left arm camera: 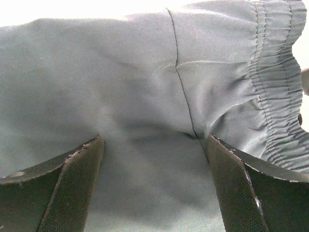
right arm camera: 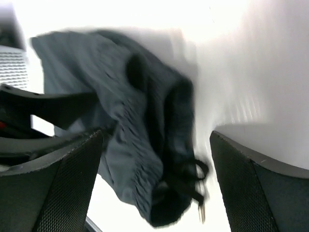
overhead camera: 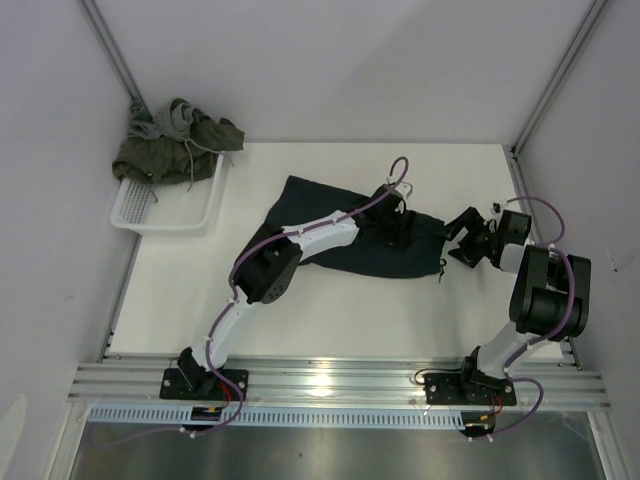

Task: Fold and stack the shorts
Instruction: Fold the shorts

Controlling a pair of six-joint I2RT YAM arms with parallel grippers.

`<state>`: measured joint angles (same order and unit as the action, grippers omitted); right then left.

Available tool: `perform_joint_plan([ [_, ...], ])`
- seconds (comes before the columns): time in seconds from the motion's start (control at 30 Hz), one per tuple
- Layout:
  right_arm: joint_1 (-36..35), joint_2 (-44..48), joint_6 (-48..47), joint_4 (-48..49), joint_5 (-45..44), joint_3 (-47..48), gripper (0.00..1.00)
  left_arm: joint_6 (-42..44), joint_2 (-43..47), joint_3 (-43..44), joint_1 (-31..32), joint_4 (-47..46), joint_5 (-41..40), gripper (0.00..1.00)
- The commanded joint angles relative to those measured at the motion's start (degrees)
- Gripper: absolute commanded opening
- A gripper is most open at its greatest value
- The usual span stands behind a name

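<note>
The dark navy shorts (overhead camera: 320, 225) lie spread across the middle of the table, with the elastic waistband (left arm camera: 273, 96) toward the right. My left gripper (overhead camera: 397, 232) is down over the cloth near that end. It stands open (left arm camera: 154, 188), with flat navy fabric between the pads and nothing pinched. My right gripper (overhead camera: 460, 238) hovers just right of the waistband edge, open (right arm camera: 157, 183). In its blurred view the bunched waistband and the black drawstring (right arm camera: 195, 176) lie below the jaws. Olive green shorts (overhead camera: 205, 140) and light grey shorts (overhead camera: 172, 118) are heaped on the basket at the back left.
The white mesh basket (overhead camera: 165, 225) stands at the table's back left corner against the wall. Enclosure walls and metal posts (overhead camera: 545, 90) border the table on both sides. The aluminium rail (overhead camera: 330, 385) carrying the arm bases runs along the near edge.
</note>
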<state>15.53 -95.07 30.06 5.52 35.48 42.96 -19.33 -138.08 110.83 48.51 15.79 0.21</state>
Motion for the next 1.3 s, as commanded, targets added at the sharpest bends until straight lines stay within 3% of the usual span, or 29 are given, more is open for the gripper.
perform_joint_plan([
  [0.0, 0.5, -4.1, 2.8, 13.6, 3.2, 0.4, 0.94, 0.6, 2.8, -2.9, 0.3, 3.9, 0.1, 0.9],
  [0.2, 1.2, -11.0, 5.0, 19.1, 7.6, 3.3, 0.94, 1.6, 3.7, -5.5, 0.3, 3.3, 0.1, 0.9],
  [0.4, -0.5, -15.3, 1.8, 12.2, 9.0, 8.3, 0.94, 1.3, 3.3, -5.1, 0.2, 2.9, 0.1, 0.9],
  [0.57, -3.4, -14.3, -2.1, 1.7, 6.9, 9.9, 0.93, 1.0, 3.2, -4.7, 0.2, 2.8, 0.1, 0.9],
  [0.87, -5.1, -6.3, -4.0, 0.4, 5.0, 2.5, 0.85, 0.6, 2.9, -5.2, 0.2, 2.6, 0.2, 0.9],
  [0.97, -6.2, -4.4, -3.6, -0.2, 4.6, 0.6, 0.8, 0.5, 3.3, -5.5, 0.2, 2.5, 0.1, 0.9],
  [1.17, -6.3, 0.8, -2.9, -0.5, 2.0, -3.9, 0.49, 1.1, 5.0, -7.6, 0.3, 1.6, 0.3, 0.9],
  [1.27, -6.3, 2.4, -2.9, -1.7, 1.3, -4.6, 0.42, 1.7, 6.3, -9.0, 0.3, 1.4, 0.9, 0.89],
])
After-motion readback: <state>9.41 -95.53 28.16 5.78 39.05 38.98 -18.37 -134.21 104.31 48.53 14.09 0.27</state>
